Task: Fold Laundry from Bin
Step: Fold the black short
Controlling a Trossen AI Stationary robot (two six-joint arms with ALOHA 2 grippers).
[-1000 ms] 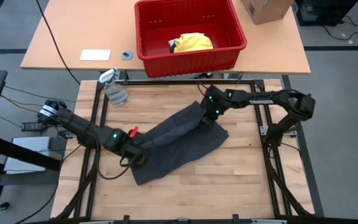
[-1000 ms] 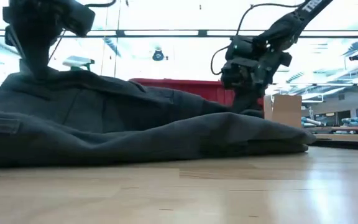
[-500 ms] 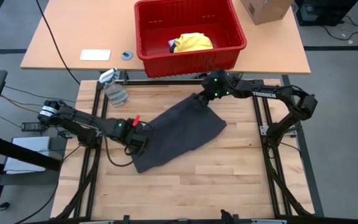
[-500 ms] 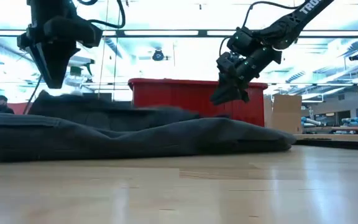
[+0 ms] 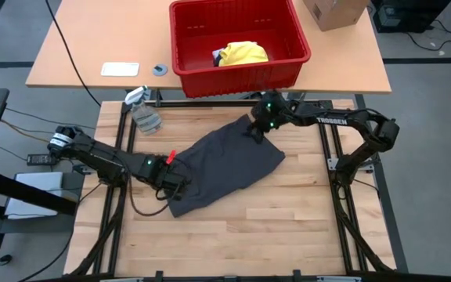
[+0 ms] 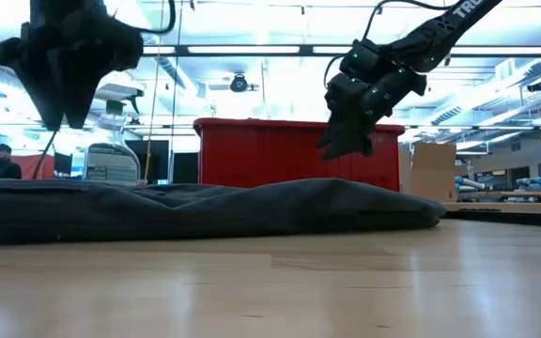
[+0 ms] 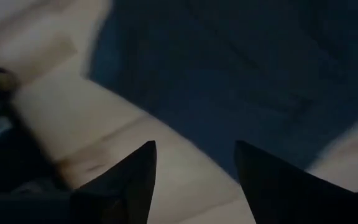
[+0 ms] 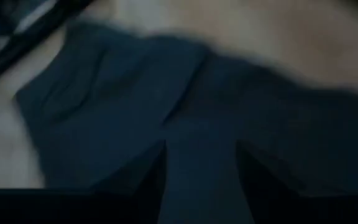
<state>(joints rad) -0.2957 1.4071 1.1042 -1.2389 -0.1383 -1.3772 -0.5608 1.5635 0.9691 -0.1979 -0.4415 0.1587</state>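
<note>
Both grippers have let go, so the dark grey garment (image 5: 225,168) now lies flat mid-table. My left gripper (image 5: 177,180) hangs at its eight o'clock corner, right gripper (image 5: 257,130) at its one o'clock, jaws parted, empty. I'd judge that's for regripping. The red bin (image 5: 241,74) sits at twelve, holding a yellow garment (image 5: 243,53).

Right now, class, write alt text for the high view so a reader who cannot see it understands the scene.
A dark grey garment lies spread flat on the wooden table, with the left tool open over its near-left corner and the right tool open over its far corner. Beyond, a red bin holds a yellow garment.
</note>
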